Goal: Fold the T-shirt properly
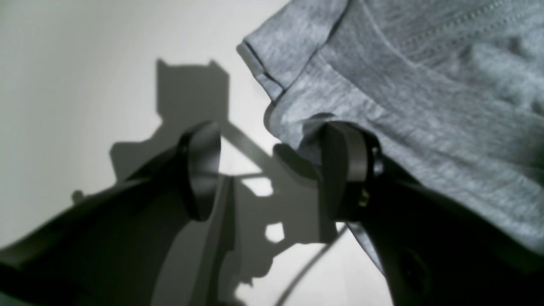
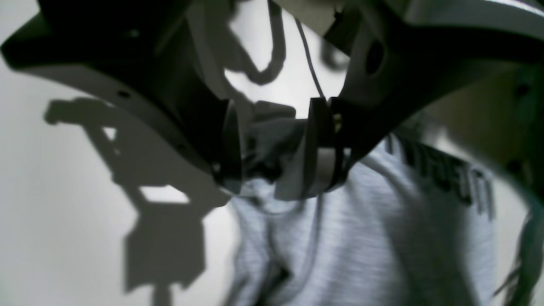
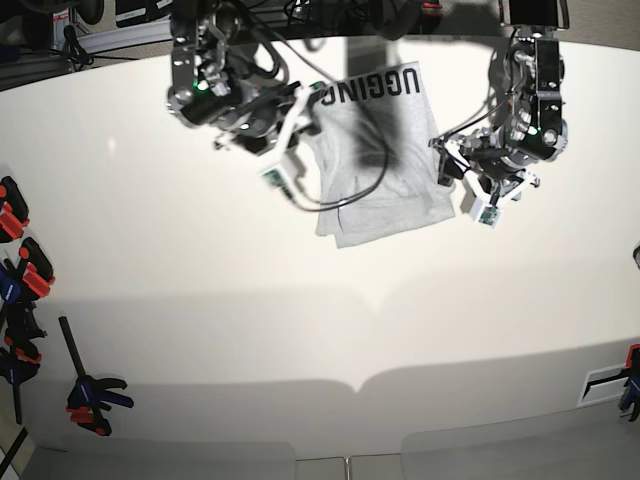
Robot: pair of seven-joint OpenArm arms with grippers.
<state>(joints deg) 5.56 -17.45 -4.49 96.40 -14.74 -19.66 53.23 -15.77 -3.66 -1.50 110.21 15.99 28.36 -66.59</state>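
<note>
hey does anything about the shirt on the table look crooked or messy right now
Yes. The T-shirt lies skewed on the white table, its lower hem slanting and its lower corner turned over. The right gripper has fabric bunched between its fingers.

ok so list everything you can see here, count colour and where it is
light heather-grey cotton T-shirt: one, grey with black block lettering, partly folded at the table's far middle between the two arms
white table: one, white, fills the base view
orange-and-black bar clamps: several, along the table's left edge, one more at the right edge
black cable: one, trailing over the shirt's left side
left pincer: one, black, open, one finger against the shirt's edge, nothing between the fingers
right pincer: one, black, bunched shirt fabric between its fingers at the shirt's other side
</note>
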